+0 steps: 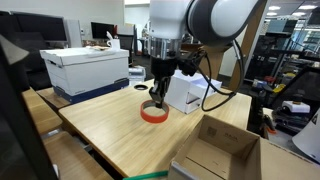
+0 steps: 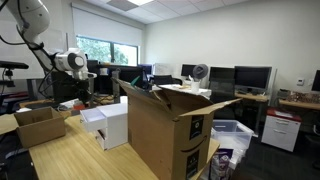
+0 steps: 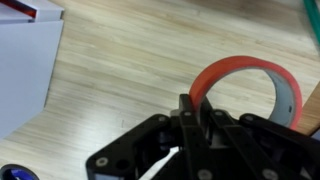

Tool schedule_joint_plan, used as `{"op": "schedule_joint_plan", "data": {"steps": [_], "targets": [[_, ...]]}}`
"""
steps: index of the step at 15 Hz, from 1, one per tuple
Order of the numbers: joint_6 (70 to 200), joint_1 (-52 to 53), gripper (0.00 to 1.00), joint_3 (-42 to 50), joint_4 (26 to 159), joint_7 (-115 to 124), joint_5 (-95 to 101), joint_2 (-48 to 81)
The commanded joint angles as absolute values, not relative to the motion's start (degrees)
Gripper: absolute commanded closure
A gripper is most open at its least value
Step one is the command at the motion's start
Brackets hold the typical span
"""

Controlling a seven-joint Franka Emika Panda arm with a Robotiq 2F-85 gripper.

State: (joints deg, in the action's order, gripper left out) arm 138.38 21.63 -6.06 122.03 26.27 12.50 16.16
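Tape roll (image 1: 153, 115), red-orange, is held above the desk (image 1: 95, 130), with the white box (image 1: 188, 92) at its 1 o'clock and the open cardboard box (image 1: 215, 150) at 4 o'clock. Your hand (image 1: 156, 99) stands upright over its 12 o'clock rim. The jaws are closed, and in the wrist view they seem pinched on the roll's wall. You look to be past the grasp. The next move calls for a steady carry, minding that the thin wall doesn't slip.
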Motion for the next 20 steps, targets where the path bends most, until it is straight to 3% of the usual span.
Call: {"op": "schedule_joint_plan", "data": {"steps": [1,20], "targets": [[136.3,18.5,0.95,-7.4,123.1,19.5,11.1,12.5],[132.7,10.0,0.95,-7.2,126.9,4.5,6.4,3.9]]}}
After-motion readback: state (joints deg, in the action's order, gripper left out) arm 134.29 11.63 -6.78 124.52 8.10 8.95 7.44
